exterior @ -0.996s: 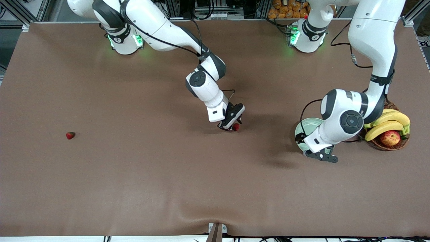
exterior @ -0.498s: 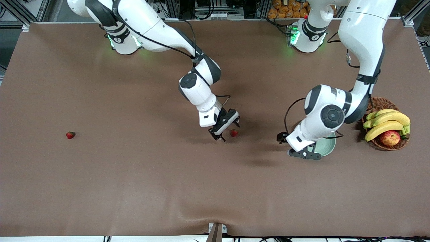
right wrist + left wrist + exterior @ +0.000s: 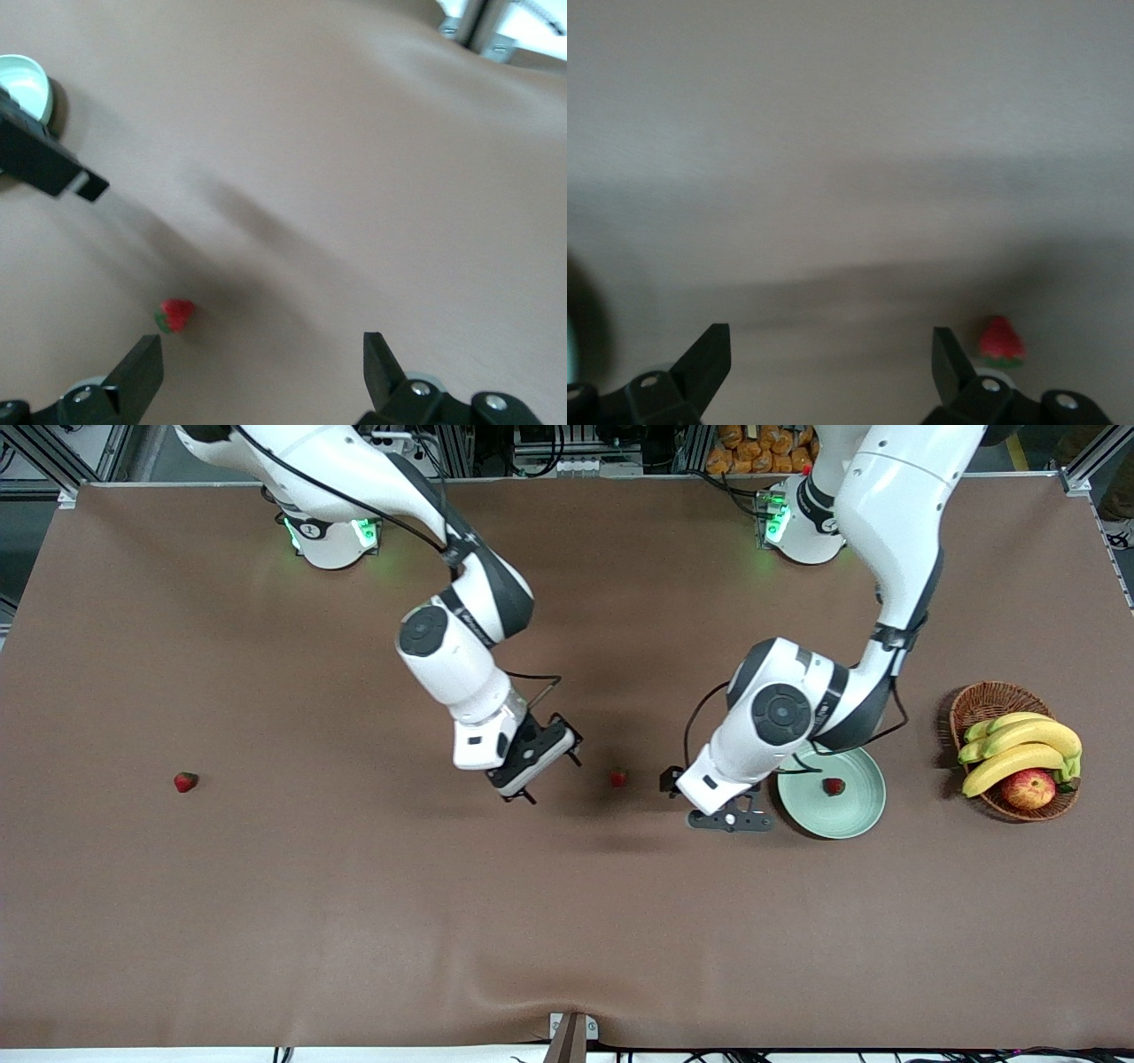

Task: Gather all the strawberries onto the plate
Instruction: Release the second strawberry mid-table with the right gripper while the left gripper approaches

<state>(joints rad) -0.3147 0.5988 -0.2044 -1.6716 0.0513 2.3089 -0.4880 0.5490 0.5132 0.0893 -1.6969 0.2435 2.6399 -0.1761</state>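
One strawberry (image 3: 833, 786) lies on the pale green plate (image 3: 852, 815). A second strawberry (image 3: 618, 778) lies on the brown table between the two grippers and shows in both wrist views (image 3: 1001, 340) (image 3: 175, 315). A third strawberry (image 3: 185, 781) lies alone toward the right arm's end. My right gripper (image 3: 551, 778) (image 3: 263, 363) hangs open and empty beside the middle berry. My left gripper (image 3: 731, 821) (image 3: 830, 354) is open and empty, over the table between that berry and the plate. In the right wrist view, the plate (image 3: 27, 84) shows past the left gripper (image 3: 44, 161).
A brown wicker basket (image 3: 974, 701) with bananas (image 3: 1019, 746) and an apple (image 3: 1028, 788) stands beside the plate at the left arm's end. Both arms reach well above the table's middle. A brown cloth covers the table.
The right gripper opened, left the strawberry on the table and drew back toward its own end. The left arm swung off the plate toward the middle, uncovering the plate and its berry.
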